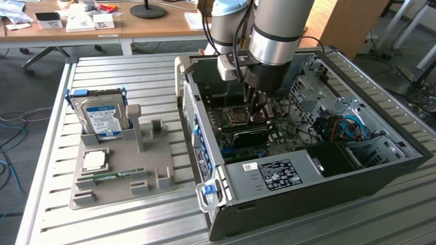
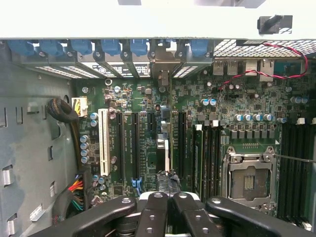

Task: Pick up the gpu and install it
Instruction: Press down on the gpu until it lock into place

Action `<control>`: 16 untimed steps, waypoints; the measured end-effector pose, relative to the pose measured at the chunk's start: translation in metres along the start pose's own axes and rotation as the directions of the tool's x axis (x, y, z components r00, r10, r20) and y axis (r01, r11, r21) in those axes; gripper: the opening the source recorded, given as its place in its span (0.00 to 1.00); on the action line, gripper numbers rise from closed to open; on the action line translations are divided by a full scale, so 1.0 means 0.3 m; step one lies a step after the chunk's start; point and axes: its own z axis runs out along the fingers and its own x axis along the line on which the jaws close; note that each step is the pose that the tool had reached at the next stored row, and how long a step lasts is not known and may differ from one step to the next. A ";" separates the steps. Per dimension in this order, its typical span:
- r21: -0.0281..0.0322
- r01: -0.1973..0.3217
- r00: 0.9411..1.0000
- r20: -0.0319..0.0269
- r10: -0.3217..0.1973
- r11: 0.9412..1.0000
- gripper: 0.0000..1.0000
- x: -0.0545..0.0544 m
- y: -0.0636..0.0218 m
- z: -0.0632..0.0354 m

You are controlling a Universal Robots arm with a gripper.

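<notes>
The gpu (image 2: 165,143) stands edge-on in a slot of the motherboard (image 2: 232,98), a thin card whose metal bracket end meets the case's rear slots by the blue latches (image 2: 111,48). My gripper (image 2: 168,183) is shut, its black fingertips (image 2: 161,178) together right over the card's upper edge; I cannot tell whether they touch it. In the exterior view the gripper (image 1: 258,116) reaches straight down into the open computer case (image 1: 204,122), with its fingers low over the board.
A grey parts holder (image 1: 129,173) on the slatted table carries a hard drive (image 1: 102,120), a processor (image 1: 94,161) and a memory stick (image 1: 112,176). Inside the case are the power supply (image 1: 272,173), drive bays (image 1: 371,148), cable bundles (image 2: 64,111) and an open processor socket (image 2: 248,180).
</notes>
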 end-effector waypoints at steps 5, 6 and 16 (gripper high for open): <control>0.000 0.000 1.000 0.000 0.000 1.000 0.11 0.000 0.000 0.000; 0.000 0.000 1.000 0.000 0.000 1.000 0.11 0.000 0.000 0.000; 0.000 0.000 1.000 0.000 0.000 1.000 0.11 0.000 0.000 0.014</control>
